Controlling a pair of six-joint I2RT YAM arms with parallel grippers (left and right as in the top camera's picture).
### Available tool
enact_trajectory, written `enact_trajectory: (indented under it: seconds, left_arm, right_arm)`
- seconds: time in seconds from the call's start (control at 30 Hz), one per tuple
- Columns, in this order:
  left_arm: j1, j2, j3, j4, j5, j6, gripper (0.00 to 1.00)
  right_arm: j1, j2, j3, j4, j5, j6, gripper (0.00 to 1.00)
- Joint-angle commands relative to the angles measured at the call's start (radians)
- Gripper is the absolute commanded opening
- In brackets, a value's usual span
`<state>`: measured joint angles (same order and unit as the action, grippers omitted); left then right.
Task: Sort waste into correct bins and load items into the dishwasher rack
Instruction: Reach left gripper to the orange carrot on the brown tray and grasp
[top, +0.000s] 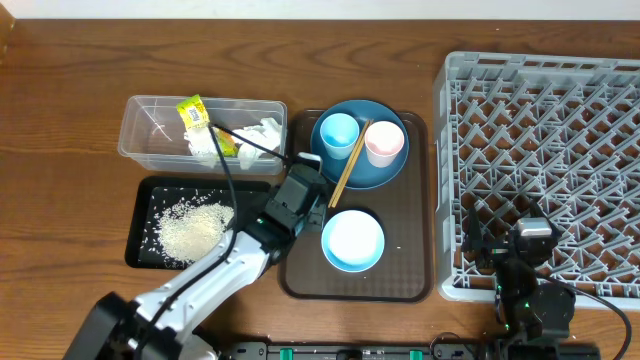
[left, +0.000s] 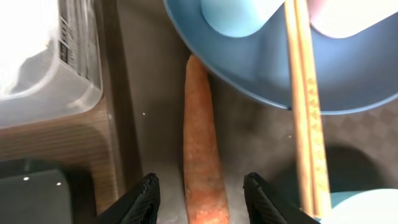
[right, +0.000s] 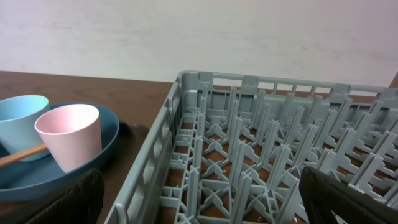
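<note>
Wooden table (top: 60, 110), brown serving tray (top: 412, 250): wooden spoon lies between the left gripper (left: 200, 190) fingers.
You will find the wooden spoon flat on the tray, its far tip at the rim of the dark blue plate (left: 249, 78). The left jaws stand apart, one each side, with a gap at both. The chopsticks (left: 305, 112) cross the plate just to the right. The right gripper (right: 205, 205) hangs over the near part of the grey rack (right: 249, 124), jaws wide apart and empty.
</note>
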<state>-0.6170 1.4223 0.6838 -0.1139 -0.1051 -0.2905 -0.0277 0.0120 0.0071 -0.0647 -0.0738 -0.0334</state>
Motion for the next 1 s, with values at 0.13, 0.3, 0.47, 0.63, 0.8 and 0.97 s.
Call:
enact_trajectory:
  seconds: [0.13,0.3,0.47,0.63,0.8,0.97]
  left_arm:
    - [-0.002,0.085,0.023,0.042,-0.007,0.001,0.47]
    - [-0.002,0.132,0.023,0.082,0.019,-0.002,0.47]
    - [-0.002,0.159,0.023,0.112,0.018,-0.002,0.47]
    - [-0.002,0.174,0.023,0.112,0.018,-0.002,0.47]
    - [-0.002,0.206,0.023,0.117,0.018,-0.002,0.47]
    - [-0.002,0.212,0.023,0.127,0.018,-0.002,0.39]
  right_arm:
    - [-0.006,-0.005,-0.002,-0.003,0.003,0.010,0.99]
    - [-0.006,-0.005,-0.002,-0.003,0.003,0.010,0.99]
    - [-0.006,-0.005,-0.002,-0.003,0.003,0.010,0.99]
    - [-0.006,-0.005,-0.002,-0.003,0.003,0.010,0.99]
    - [-0.006,-0.005,-0.002,-0.003,0.003,0.010,0.99]
    - [-0.006,-0.005,-0.002,-0.003,0.003,0.010,0.99]
